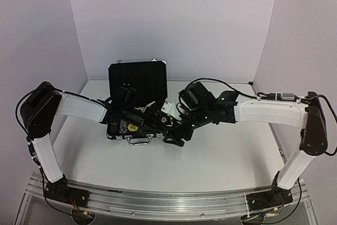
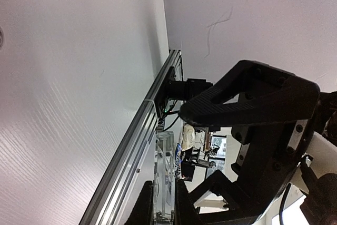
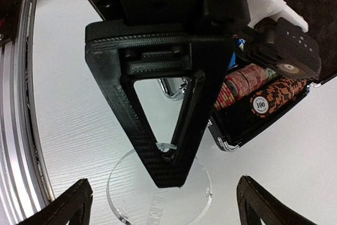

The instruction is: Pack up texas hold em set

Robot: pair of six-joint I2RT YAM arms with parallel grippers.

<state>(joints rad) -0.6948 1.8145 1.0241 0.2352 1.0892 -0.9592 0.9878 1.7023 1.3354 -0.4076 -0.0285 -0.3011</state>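
Above the aluminium rail point(image 1: 158, 204), black bases carry the left arm point(image 1: 79, 108) and the right arm point(image 1: 268, 111). Each arm has smooth white shells on its long links and rounded black housings at the joints. Thin black cables loop beside the joints highest above the rail. The right gripper point(image 3: 162, 193) has matte black fingers.

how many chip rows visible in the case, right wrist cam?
2, in the case: a red-and-white row beside an orange-and-black row fronted by a 100 chip. More may hide behind the left gripper.
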